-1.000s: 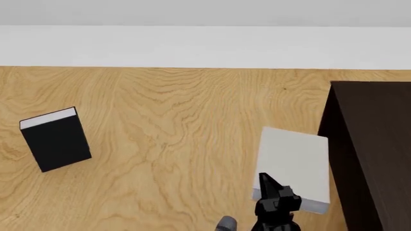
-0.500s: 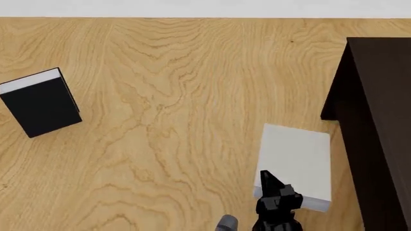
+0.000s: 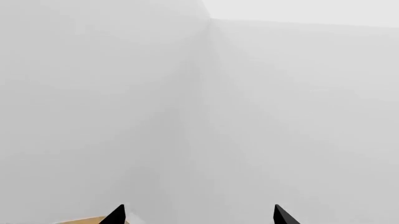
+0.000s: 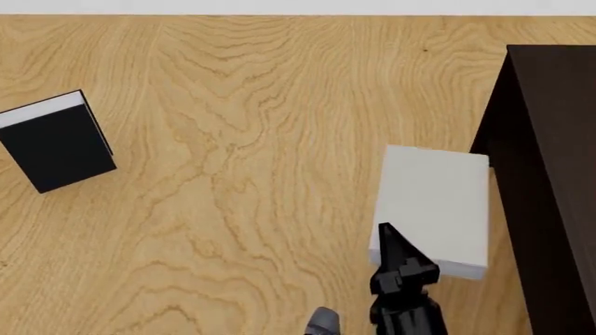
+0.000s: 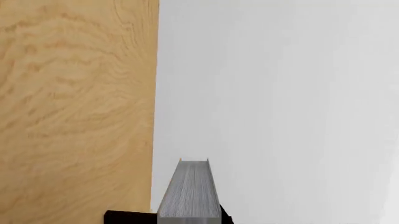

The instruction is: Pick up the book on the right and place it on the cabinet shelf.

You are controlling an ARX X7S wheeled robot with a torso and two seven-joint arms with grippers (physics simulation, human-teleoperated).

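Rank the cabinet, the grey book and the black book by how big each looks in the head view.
1. Cabinet: largest, though cut off by the frame edge.
2. Grey book: next, but it may be lifted nearer the camera, so its lead is unsure.
3. Black book: smallest, partly cropped at the left edge.

Wood-grain table top (image 4: 233,174), pale honey tone, swirling figure, smooth and matt. Very dark brown cabinet (image 4: 549,174), wood-like, flat and dull, no visible grain. Light grey book (image 4: 433,206) with a plain matt cover, no sheen; fine parallel ridges like stacked paper on its page edges (image 5: 190,191). Black book (image 4: 58,143), matt cover, white page edge along one side. Matt black right gripper (image 4: 403,269), plastic-like. Smooth pale walls.
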